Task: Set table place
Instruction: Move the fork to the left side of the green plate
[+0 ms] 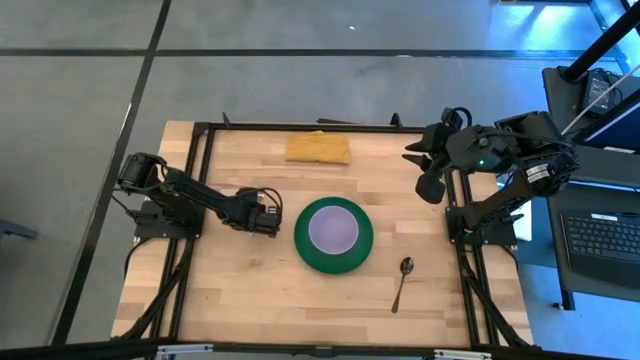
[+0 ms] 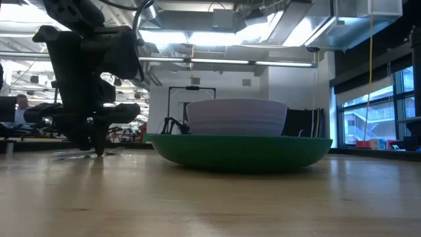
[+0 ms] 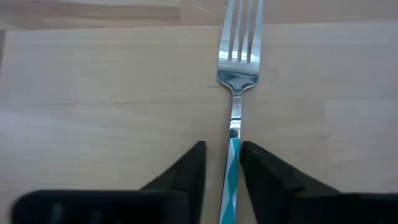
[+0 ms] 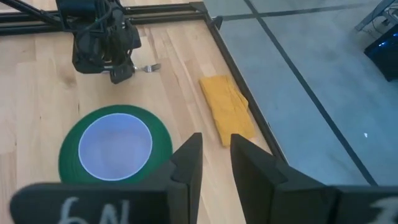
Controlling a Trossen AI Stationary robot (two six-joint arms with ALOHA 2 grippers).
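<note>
The green plate (image 1: 304, 245) lies at the table's (image 1: 230, 295) middle with the lilac bowl (image 1: 333, 229) standing in it. The fork (image 3: 239, 37) lies flat on the table left of the plate, tines toward the table's far edge. My left gripper (image 3: 222, 165) is low over the fork's handle and narrowly open, one finger on each side; it also shows in the high view (image 1: 268, 215). The spoon (image 1: 402, 280) lies right of the plate. My right gripper (image 1: 428, 178) waits raised over the table's right edge, open and empty. My left gripper's fingers come from above and stand on either side of the fork's patterned handle (image 3: 232, 158), along it. One finger (image 3: 258, 171) is right beside the handle; whether it touches I cannot tell. The other stands apart from it. The fork lies flat on the table.
A folded yellow cloth (image 1: 318, 148) lies at the table's far edge, behind the plate. The black frame rails (image 1: 200, 180) run along the left and right sides. Bare wood lies in front of the plate.
</note>
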